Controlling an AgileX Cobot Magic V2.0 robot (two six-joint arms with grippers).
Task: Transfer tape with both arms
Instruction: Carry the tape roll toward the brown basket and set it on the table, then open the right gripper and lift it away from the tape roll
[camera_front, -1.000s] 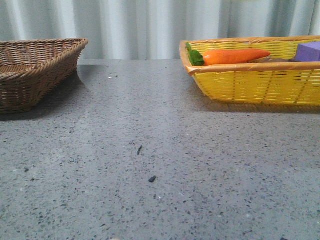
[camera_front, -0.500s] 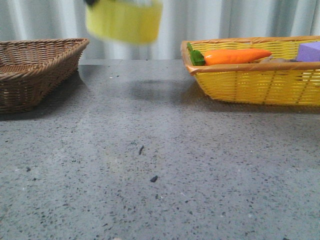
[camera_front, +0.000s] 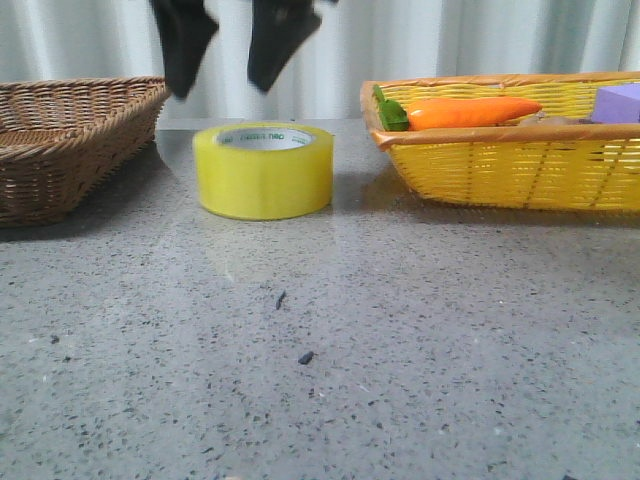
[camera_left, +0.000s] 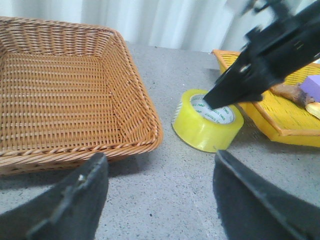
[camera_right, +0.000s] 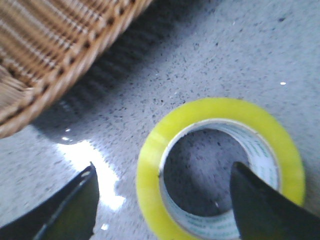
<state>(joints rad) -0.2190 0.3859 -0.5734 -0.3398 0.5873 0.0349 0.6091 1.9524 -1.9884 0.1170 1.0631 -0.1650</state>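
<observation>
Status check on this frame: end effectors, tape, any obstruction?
Right end effector open, above tape roll. Left end effector open, empty. Tape flat on table between brown wicker basket and yellow basket. No obstruction.

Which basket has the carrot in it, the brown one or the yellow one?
The yellow basket, to the right of the tape, holds the carrot. The brown basket on the left looks empty.
</observation>
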